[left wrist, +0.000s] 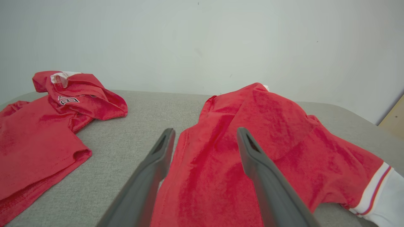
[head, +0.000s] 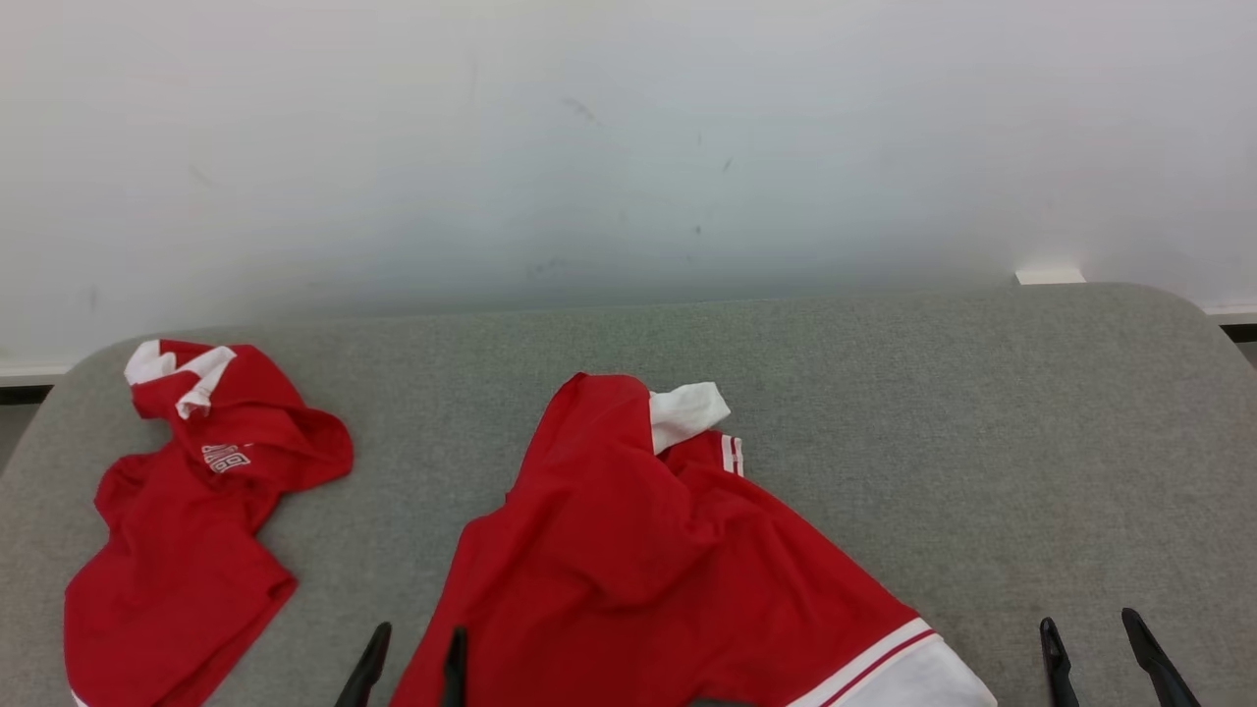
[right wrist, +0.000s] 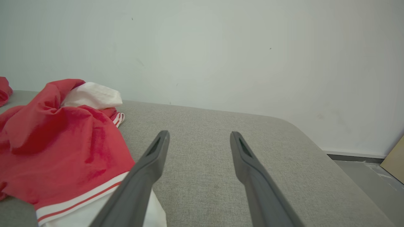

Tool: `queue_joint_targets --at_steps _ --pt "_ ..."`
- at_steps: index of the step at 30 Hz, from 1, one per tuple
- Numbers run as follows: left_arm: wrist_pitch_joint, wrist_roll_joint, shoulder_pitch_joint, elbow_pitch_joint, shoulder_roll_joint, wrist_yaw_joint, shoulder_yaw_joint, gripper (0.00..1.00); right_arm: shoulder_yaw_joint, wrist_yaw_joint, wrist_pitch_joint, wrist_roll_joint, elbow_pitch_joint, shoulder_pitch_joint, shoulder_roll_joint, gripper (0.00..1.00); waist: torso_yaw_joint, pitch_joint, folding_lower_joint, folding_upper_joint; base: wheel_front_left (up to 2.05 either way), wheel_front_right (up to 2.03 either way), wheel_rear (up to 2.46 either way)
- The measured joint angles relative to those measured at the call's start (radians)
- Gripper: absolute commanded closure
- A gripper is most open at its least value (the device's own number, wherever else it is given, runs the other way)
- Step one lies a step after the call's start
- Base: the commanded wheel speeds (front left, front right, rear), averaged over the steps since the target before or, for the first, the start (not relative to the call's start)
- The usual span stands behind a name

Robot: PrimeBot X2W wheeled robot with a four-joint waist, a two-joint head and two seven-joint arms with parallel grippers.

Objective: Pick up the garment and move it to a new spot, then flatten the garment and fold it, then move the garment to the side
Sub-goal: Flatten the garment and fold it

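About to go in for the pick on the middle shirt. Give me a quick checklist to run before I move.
1. Left tool open: ok, fingers apart, straddling the centre garment's left edge.
2. Right tool open and empty: ok, over bare table.
3. Left tool touching the cloth: cannot tell.
4. Centre garment apart from the second garment: ok, a strip of bare table lies between them.
5. Centre garment flat: not ok, bunched and creased.
6. Room for a new spot: ok, bare table shows to the right of the centre garment.
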Motion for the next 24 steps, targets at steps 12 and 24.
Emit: queue_joint_targets --at_steps 12,24 --pt "0.0 0.003 0.021 0.068 0.0 0.015 0.025 0.0 0.03 0.0 0.0 0.137 0.004 -0.012 -0.038 0.0 0.014 -0.002 0.0 0.0 0.0 0.0 0.0" --pt "0.171 0.016 0.002 0.177 0.056 -0.013 -0.008 0.0 0.258 0.0 0.338 0.353 0.062 0.077 -0.233 0.0 0.034 0.021 0.0 0.0 0.0 0.0 0.0"
